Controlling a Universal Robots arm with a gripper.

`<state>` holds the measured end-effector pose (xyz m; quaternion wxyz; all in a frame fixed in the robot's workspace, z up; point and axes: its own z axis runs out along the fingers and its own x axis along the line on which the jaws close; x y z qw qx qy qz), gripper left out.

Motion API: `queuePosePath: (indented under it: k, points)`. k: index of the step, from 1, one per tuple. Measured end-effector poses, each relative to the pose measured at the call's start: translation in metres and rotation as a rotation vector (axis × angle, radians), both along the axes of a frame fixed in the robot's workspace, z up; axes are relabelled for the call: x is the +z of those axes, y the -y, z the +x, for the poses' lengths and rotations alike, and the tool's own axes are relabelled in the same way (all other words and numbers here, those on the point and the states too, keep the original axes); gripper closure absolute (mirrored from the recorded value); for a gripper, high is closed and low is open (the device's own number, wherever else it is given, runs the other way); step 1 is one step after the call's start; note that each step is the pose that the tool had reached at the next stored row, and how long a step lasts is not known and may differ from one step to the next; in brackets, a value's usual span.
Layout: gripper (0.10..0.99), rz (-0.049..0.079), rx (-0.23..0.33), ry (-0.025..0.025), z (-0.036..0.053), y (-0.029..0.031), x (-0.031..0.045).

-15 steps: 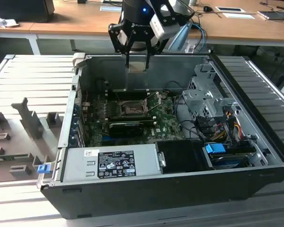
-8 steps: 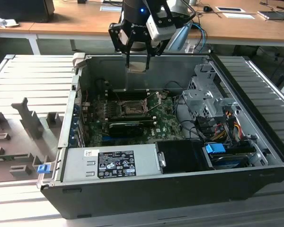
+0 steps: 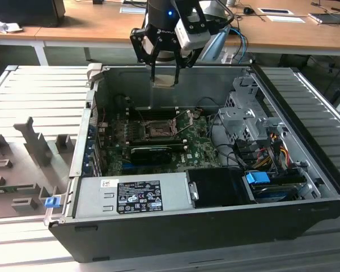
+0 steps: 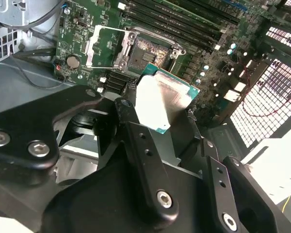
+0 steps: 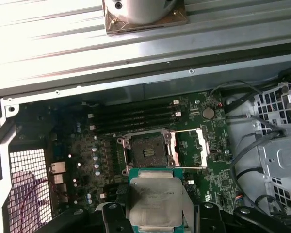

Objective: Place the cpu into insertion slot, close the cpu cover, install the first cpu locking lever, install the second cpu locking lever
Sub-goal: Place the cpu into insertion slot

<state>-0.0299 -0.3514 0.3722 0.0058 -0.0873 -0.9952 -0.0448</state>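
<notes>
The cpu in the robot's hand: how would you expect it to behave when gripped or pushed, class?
Probably stiff: the cpu looks flat and unbent, held at its edges in the hand. Likely light for its size, since it is a thin plate. Its smooth metal top suggests it could slide if pushed on a surface.

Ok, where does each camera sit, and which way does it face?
Exterior view: off the arm, high, looking down into the open computer case; shows the pincer gripping the cpu.
First wrist view: on the wrist, faces past pincer and cpu toward the insertion slot.
Second wrist view: on the wrist, behind the black pincer, facing the motherboard.
Shared: both wrist views show cpu and empty insertion slot.
</notes>
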Motion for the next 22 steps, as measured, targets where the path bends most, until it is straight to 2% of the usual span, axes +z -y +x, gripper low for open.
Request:
queuePosePath:
  k: [3, 7, 14, 22]
  points:
    - [0.561, -0.001, -0.113, 0.0001, 0.0, 0.0, -0.0007]
    - [0.561, -0.003, -0.206, 0.0, 0.0, 0.0, -0.001]
    - [0.561, -0.003, -0.264, -0.0001, 0.0, 0.0, -0.0012]
    - [0.561, -0.003, -0.304, -0.0001, 0.0, 0.0, -0.0013]
